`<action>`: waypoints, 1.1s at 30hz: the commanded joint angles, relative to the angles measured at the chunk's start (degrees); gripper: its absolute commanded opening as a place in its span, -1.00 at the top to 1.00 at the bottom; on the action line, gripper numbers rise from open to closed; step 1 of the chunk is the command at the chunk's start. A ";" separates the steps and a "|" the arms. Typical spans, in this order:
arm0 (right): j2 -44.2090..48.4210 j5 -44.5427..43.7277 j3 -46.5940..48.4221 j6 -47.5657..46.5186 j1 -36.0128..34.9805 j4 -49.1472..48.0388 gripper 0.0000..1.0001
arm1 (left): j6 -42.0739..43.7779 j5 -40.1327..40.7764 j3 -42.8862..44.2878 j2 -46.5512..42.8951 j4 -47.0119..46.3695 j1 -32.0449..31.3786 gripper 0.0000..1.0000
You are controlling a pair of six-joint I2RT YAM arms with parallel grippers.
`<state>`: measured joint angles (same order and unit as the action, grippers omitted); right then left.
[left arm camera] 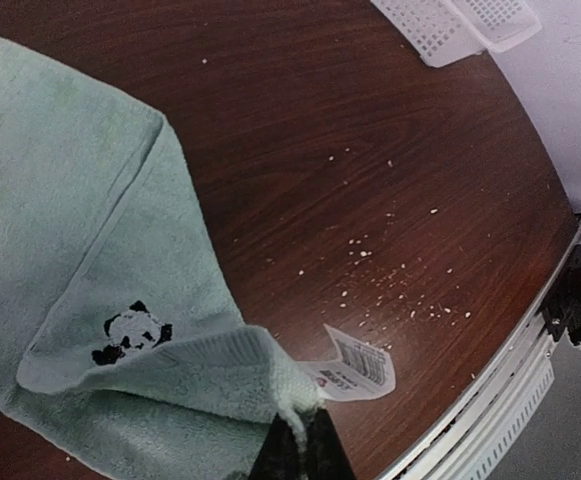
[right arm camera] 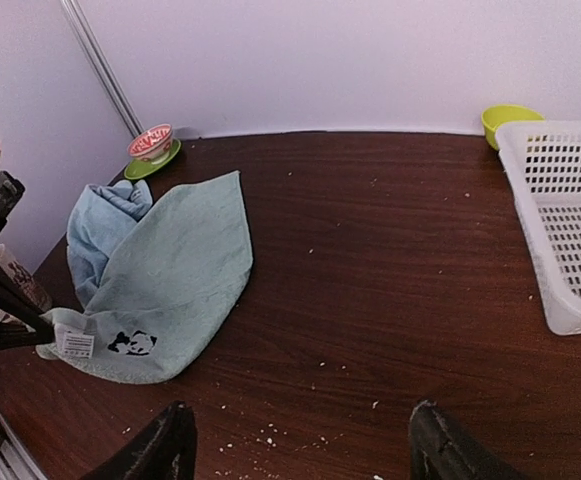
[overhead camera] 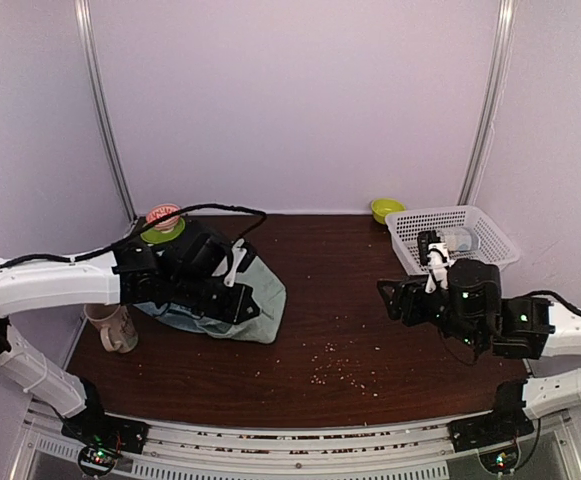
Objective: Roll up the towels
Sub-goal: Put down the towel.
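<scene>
Sage-green towel (right arm camera: 175,270), corner tight in the left tool (left arm camera: 298,428), arm low over table (right arm camera: 390,250); right tool (right arm camera: 298,422) wide apart.

Dark wooden table (right arm camera: 390,260) scattered with pale crumbs (right arm camera: 270,435): at left a sage-green towel (right arm camera: 175,280) with a panda mark (right arm camera: 132,343) lies partly over a crumpled light blue towel (right arm camera: 100,225), its near corner pinched by the left gripper (right arm camera: 45,328). Far left, a pink bowl (right arm camera: 152,142) on a green saucer (right arm camera: 150,166); at right, a white basket (right arm camera: 545,250), a yellow-green bowl (right arm camera: 510,118) behind it. Bottom edge: right gripper (right arm camera: 300,410), fingers wide apart.
</scene>
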<state>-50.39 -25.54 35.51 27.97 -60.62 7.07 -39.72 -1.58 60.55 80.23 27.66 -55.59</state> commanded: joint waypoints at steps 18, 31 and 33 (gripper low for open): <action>-20.25 26.75 3.57 21.69 2.96 -9.92 -0.45 | 2.38 6.27 -2.76 -2.42 -5.68 -5.17 -0.57; -51.34 34.91 31.91 19.18 -4.73 1.65 -0.28 | -10.13 28.53 -10.92 -20.60 8.19 -2.50 -0.51; -53.57 34.55 34.77 19.25 -4.69 3.79 -0.26 | -10.71 29.10 -12.82 -24.01 8.20 -2.42 -0.51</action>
<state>-100.71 7.97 65.65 47.90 -64.97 4.49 -46.85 22.09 50.59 61.78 34.20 -58.22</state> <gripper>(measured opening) 0.640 0.756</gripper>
